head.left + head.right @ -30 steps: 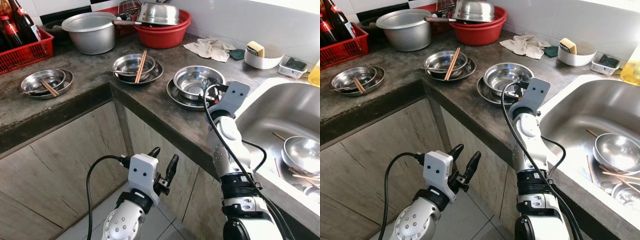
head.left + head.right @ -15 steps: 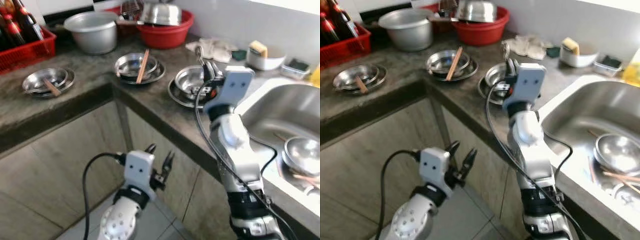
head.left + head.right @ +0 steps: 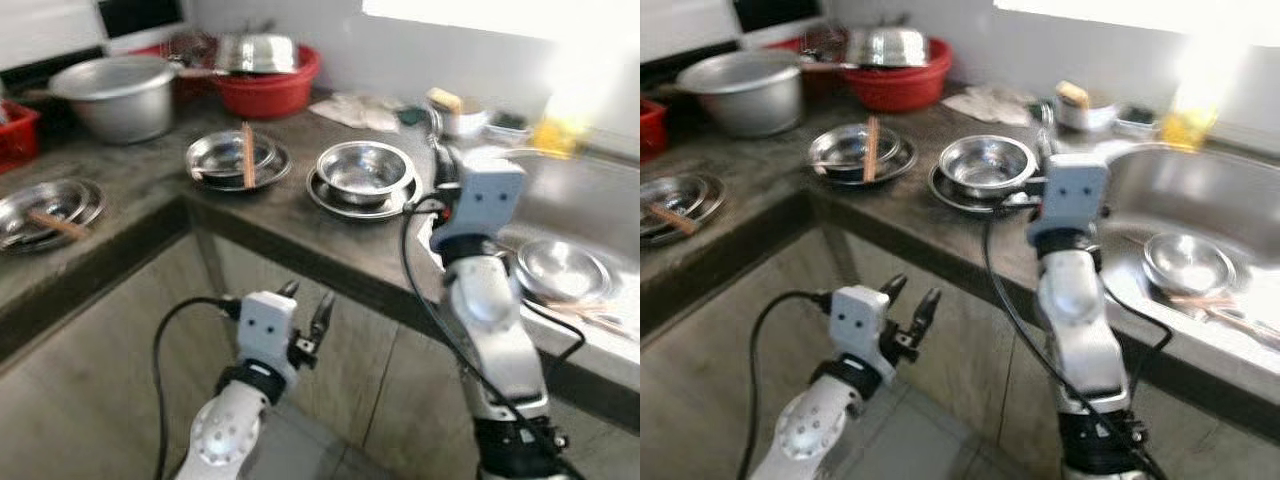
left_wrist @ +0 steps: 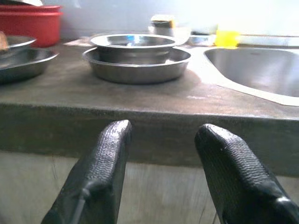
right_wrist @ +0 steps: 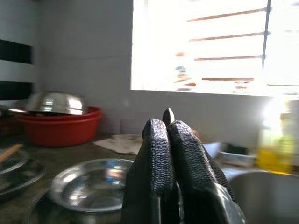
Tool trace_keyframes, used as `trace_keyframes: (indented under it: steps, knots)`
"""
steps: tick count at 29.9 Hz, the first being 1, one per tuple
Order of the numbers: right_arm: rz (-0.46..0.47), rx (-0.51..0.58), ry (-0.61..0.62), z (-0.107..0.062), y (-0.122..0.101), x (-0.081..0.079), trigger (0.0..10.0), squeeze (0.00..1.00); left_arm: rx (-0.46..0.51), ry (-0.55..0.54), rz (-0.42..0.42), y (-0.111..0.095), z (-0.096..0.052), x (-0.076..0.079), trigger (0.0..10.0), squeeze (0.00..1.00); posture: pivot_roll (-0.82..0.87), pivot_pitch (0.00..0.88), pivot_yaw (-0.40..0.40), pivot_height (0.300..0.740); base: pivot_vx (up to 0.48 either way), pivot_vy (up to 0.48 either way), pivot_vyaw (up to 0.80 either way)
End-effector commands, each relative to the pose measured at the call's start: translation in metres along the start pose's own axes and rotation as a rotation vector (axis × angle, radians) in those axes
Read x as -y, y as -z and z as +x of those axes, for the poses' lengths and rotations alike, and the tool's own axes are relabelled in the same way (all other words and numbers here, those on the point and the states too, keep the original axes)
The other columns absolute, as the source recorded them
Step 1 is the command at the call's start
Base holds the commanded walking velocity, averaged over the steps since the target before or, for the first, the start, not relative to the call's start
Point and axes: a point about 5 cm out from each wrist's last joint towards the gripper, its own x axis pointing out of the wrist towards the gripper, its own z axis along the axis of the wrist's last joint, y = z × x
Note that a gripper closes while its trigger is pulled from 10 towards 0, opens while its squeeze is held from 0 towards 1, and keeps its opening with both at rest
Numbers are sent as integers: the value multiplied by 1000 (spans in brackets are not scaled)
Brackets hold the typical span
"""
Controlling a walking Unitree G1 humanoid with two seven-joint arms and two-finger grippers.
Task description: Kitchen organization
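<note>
On the far left of the grey counter (image 3: pixel 130 190) sits a steel dish with a chopstick (image 3: pixel 45 222) in it. Next comes another dish with chopsticks (image 3: pixel 247 155) across it. Behind them are a big pot (image 3: pixel 115 95) and a red tub (image 3: pixel 265 92). The left gripper (image 3: pixel 305 315) hangs low in front of the counter edge, its fingers (image 4: pixel 100 172) apart. In the middle, a steel bowl (image 3: pixel 362 165) sits on a plate. The right gripper (image 5: pixel 169 140) is up above the counter, between that bowl and the sink (image 3: pixel 1200 190), fingers pressed together on a thin metal thing (image 5: pixel 168 114) I cannot name. Another bowl (image 3: pixel 1185 262) lies in the sink.
</note>
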Motion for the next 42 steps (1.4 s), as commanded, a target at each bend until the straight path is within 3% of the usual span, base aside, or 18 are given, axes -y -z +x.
trace_keyframes:
  steps: [1, 13, 18, 19, 20, 21, 31, 34, 36, 42]
  knots:
    - [-20, 12, 33, 0, -5, 7, 0, 0, -2, -6, 8, -1, 4, 1, 10000, 0, 89, 85, 0, 740, 0, 0, -788]
    - [-26, 1, 17, -2, -5, 4, 0, 0, -10, 27, 49, 2, 3, 4, 10000, 0, 84, 86, 5, 740, 89, -259, -788]
    - [-27, -12, 3, -2, -4, 2, 0, 0, -12, -21, 31, 1, 6, 0, 10000, 0, 87, 87, 2, 740, 57, -76, -788]
    - [-26, -21, -7, -2, -3, 0, 3569, 0, -10, -26, 28, 1, 6, -1, 10000, 0, 89, 88, 2, 740, 0, 0, 0]
    - [-26, -21, -7, -2, -3, 0, 3569, 0, -10, -26, 28, 1, 6, -1, 10000, 0, 89, 88, 2, 740, 0, 0, 0]
    - [-24, -28, -23, -1, -2, -2, 10000, 0, -8, -19, 35, 1, 5, -1, 10000, 0, 89, 89, 4, 740, 0, 0, 0]
    - [-1, -59, -64, 3, 1, -5, 10000, 0, -8, -28, 67, 1, 3, -2, 10000, 0, 88, 91, -1, 740, 273, -331, 0]
    - [-7, -63, -69, 10, 1, 0, 10000, 0, 46, -22, 94, -3, 3, -1, 10000, 0, 86, 92, -3, 740, 375, -290, 0]
    - [-18, -68, -102, 20, 0, 4, 10000, 0, -4, -62, 69, 2, 1, -2, 10000, 0, 89, 93, -8, 740, 225, 0, 0]
    - [-44, -112, -151, 27, 6, 4, 10000, 0, -44, -81, 44, 6, 2, -3, 10000, 0, 92, 97, -14, 740, 0, 0, 0]
